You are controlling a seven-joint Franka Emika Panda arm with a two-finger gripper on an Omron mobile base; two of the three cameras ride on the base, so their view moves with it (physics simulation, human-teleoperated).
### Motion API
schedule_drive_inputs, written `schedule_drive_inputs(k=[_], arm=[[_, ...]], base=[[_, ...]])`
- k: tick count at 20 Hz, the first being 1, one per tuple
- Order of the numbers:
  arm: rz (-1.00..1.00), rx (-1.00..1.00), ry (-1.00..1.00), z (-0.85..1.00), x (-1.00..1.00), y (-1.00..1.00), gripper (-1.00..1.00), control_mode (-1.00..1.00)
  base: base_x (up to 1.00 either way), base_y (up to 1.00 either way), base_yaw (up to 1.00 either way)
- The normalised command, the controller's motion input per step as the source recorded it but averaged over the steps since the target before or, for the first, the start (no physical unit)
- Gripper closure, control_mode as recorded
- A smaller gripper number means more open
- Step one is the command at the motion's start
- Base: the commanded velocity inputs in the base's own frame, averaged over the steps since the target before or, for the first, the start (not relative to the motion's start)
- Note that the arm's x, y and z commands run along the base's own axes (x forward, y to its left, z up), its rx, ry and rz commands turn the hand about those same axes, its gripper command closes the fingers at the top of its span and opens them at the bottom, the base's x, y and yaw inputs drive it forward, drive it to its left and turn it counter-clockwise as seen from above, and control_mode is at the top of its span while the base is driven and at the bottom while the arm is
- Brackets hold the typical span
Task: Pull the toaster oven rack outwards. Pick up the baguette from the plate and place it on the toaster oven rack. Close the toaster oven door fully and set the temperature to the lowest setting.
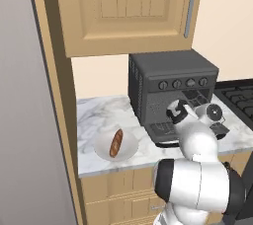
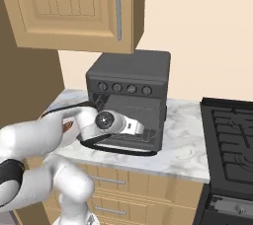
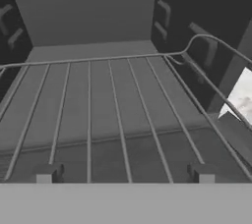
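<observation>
The dark grey toaster oven (image 1: 170,78) (image 2: 129,73) stands on the marble counter with its door (image 2: 129,115) dropped open. My gripper (image 2: 150,134) (image 1: 221,129) reaches in at the oven mouth. In the hand view its fingertips (image 3: 47,173) stand wide apart, open, just above the front of the wire rack (image 3: 113,110), with nothing held. The rack runs back into the dark cavity. The baguette (image 1: 116,142) lies on the pale plate (image 1: 101,146) to the left of the oven. In the right base view my arm covers most of the baguette (image 2: 66,127).
A black stovetop (image 2: 232,130) (image 1: 242,95) borders the counter (image 1: 99,115) on the right. A wooden wall cabinet (image 1: 128,12) hangs over the oven and a tall panel (image 1: 49,120) closes the left. The door's bar handle (image 2: 118,149) sits short of the counter edge.
</observation>
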Motion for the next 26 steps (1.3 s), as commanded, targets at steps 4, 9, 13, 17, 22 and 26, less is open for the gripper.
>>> schedule_drive_inputs(k=[4,9,13,17,22,26], arm=[[0.36,0.24,0.61,0.49,-1.0,0.0,-1.0,-1.0],[0.35,0.17,0.55,0.98,-1.0,0.0,-1.0,-1.0],[0.3,0.16,0.49,1.0,-1.0,0.0,-1.0,-1.0],[0.16,0.1,0.17,1.0,-0.67,0.11,-1.0,-1.0],[0.07,0.01,-0.01,0.59,-0.03,0.77,-1.0,-1.0],[0.0,-0.03,-0.11,0.0,-0.03,0.99,-1.0,-1.0]], base=[[0.0,0.0,0.0],[0.0,0.0,0.0],[0.0,0.0,0.0],[0.0,0.0,0.0],[0.0,0.0,0.0],[0.0,0.0,0.0]])
